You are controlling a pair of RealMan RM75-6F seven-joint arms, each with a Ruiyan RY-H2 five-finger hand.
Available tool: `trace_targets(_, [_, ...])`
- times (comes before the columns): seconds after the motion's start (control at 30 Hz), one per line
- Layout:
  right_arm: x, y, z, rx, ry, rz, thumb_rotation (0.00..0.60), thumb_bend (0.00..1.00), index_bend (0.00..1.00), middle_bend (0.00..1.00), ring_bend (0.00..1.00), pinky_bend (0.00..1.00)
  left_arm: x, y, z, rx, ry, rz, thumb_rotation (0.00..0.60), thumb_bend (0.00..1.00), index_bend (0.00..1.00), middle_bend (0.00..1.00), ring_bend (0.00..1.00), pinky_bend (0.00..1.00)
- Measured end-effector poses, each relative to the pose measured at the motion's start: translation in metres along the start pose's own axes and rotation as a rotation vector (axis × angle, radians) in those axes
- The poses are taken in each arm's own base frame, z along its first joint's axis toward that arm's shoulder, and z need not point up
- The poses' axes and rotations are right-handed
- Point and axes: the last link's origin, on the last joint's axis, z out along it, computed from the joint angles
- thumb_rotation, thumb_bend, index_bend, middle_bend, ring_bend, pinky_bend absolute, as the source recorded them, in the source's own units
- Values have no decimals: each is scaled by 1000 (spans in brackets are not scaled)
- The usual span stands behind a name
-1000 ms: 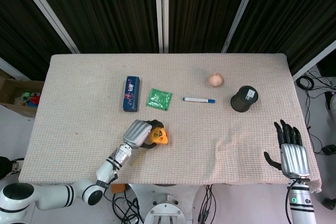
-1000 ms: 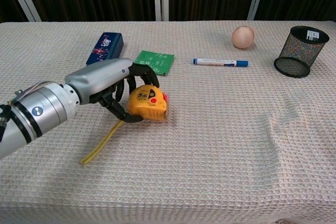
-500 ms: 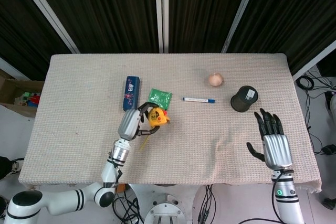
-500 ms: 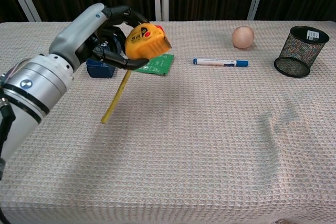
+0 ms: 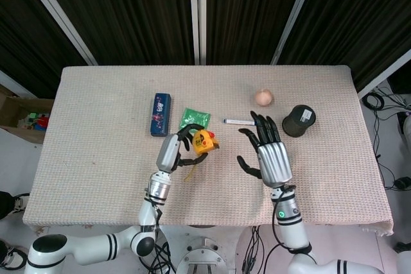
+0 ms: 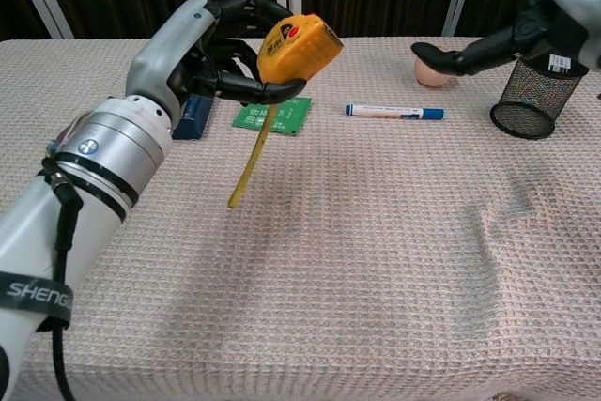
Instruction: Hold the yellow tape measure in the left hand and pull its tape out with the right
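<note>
Right hand (image 6: 526,39) cropped, chest view.

Between the left hand (image 5: 174,151) holding the tape measure (image 5: 204,141) and the spread right hand (image 5: 268,153), a gap stood unobstructed at frame centre. The pen (image 5: 239,121), egg (image 5: 263,97) and mesh cup (image 5: 298,120) lay beyond the right hand; green packet (image 5: 194,118) and blue case (image 5: 160,114) lay upper left. The lower tabletop (image 5: 321,197) was bare cloth.
</note>
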Motion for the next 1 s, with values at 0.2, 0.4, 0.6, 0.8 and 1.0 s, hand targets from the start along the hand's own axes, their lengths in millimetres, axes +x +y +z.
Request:
trace_targets(0.2, [-16, -22, 11, 17, 12, 27, 600, 264, 413, 62, 0, 0, -8, 4, 3, 16, 19, -92, 600, 373, 643, 648, 566, 664])
trace_targets(0.4, [-22, -27, 16, 11, 24, 28, 600, 268, 426, 66, 0, 0, -10, 5, 4, 21, 29, -119, 600, 378, 645, 649, 567, 663])
trace_targets(0.6, [-26, -25, 17, 3, 35, 41, 600, 274, 464, 72, 0, 0, -11, 3, 3, 42, 28, -142, 600, 381, 646, 650, 567, 663])
trace_targets(0.8, [-31, -28, 19, 6, 44, 52, 600, 275, 490, 82, 0, 0, -15, 4, 2, 44, 27, -158, 600, 390, 646, 651, 567, 663])
trace_targets(1.0, [-35, -30, 21, 5, 57, 55, 600, 283, 511, 91, 0, 0, -16, 4, 0, 42, 23, -166, 600, 396, 647, 651, 567, 664])
